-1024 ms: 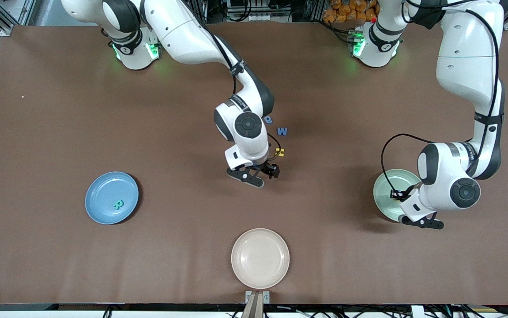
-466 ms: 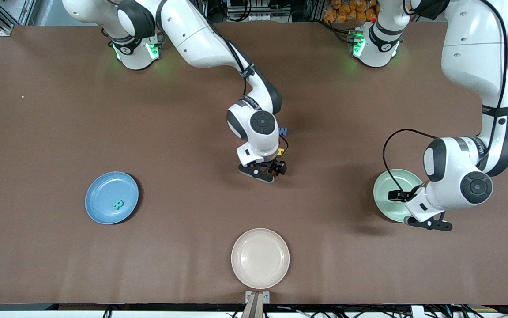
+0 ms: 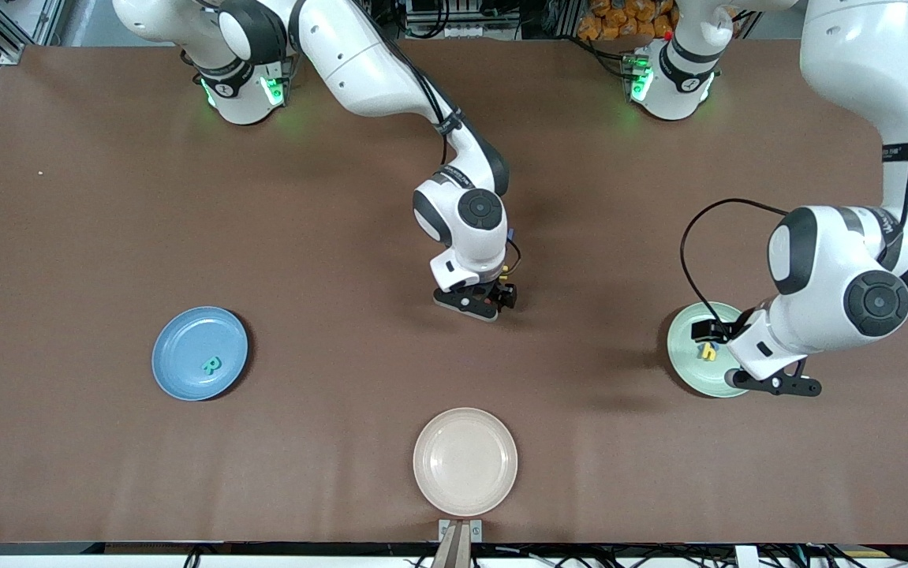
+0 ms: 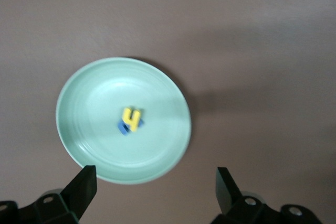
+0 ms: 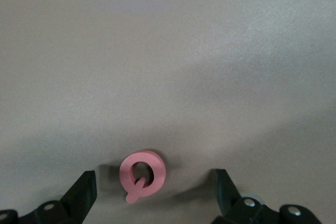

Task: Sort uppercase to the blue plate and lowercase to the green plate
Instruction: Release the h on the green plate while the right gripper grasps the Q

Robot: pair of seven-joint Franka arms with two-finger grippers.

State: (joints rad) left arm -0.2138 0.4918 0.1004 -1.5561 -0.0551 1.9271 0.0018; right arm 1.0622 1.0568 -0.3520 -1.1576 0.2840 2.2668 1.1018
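Two arms reach over a brown table [image 3: 106,197], and much of what lies at mid-table sits tucked under the right arm's wrist. Only a sliver of blue [image 3: 510,234] and a speck of yellow [image 3: 504,270] peek out beside it in the front view; which letters those are I cannot tell.

Going from the right arm's end of the table: one blue plate [image 3: 177,371] holds a single teal-green R [image 3: 211,364], lying flat inside it. One cream plate [image 3: 493,489] sits bare at the table edge nearest the front camera. The right gripper [image 3: 487,302] hangs low at mid-table, its fingers spread wide with nothing between them. Its wrist view shows one pale red Q [image 5: 142,173] flat on the table, in the gap between the two fingers [image 5: 84,192] and touching neither.

Toward the left arm's end, one green plate [image 3: 682,363] is partly covered by the left arm's wrist and a looping black cable [image 3: 686,252]. The left gripper [image 3: 737,347] hangs over that plate, fingers [image 4: 84,184] spread apart and empty. The left wrist view shows the whole plate [image 4: 84,129], with one yellow h [image 4: 131,118] near its middle, lying partly on top of one blue letter [image 4: 124,128]. That blue letter is mostly hidden under the h, so I cannot read it. In the front view the same yellow h [image 3: 708,353] shows just beside the wrist.

So I count three plates and four letters clearly seen.
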